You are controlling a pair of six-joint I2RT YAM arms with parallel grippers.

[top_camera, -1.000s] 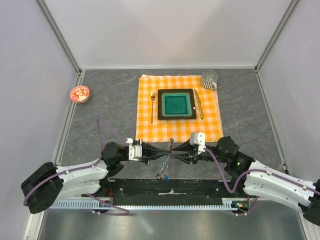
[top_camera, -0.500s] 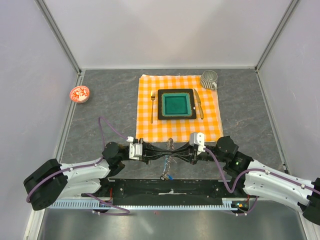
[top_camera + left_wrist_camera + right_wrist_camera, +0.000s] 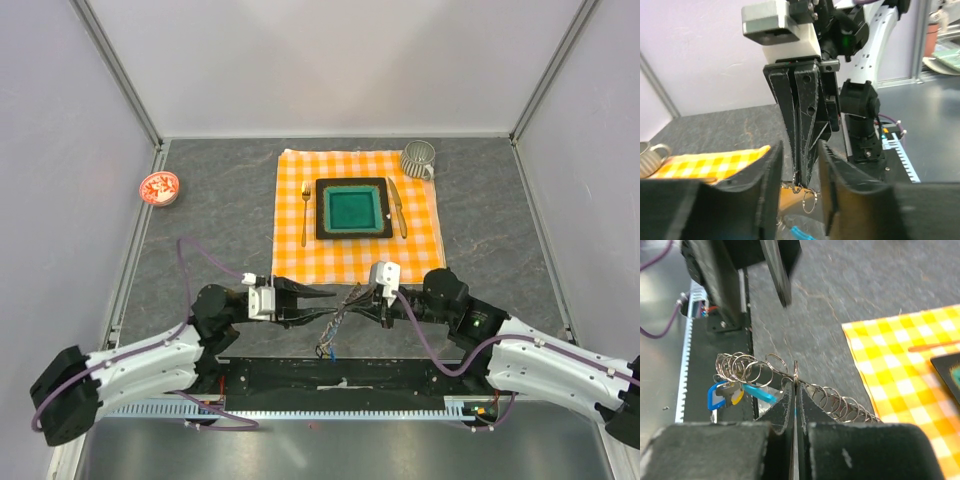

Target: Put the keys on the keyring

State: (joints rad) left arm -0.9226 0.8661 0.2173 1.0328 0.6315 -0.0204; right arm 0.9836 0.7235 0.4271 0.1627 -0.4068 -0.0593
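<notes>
The keyring (image 3: 771, 371) is a string of several silvery wire rings with a cyan clip (image 3: 759, 392), hanging over the table's near edge. My right gripper (image 3: 795, 385) is shut on one ring in the middle of the string. The keys (image 3: 724, 395), with blue and yellow heads, dangle at the lower end. My left gripper (image 3: 799, 186) is open, its fingers (image 3: 771, 172) standing on either side of the right gripper's (image 3: 351, 300) shut tips without touching the rings. A loose ring (image 3: 810, 202) hangs between them.
An orange checked cloth (image 3: 300, 255) lies behind the grippers and bears a green plate (image 3: 352, 209), a fork (image 3: 305, 212) and a knife (image 3: 397, 207). A mug (image 3: 418, 158) stands at its far right corner. A red-and-white dish (image 3: 159, 187) sits far left. The black base rail (image 3: 340, 375) runs below.
My left gripper has opened, let go of the ring string and drawn back to the left. My right gripper has shut on a ring and shifted slightly left.
</notes>
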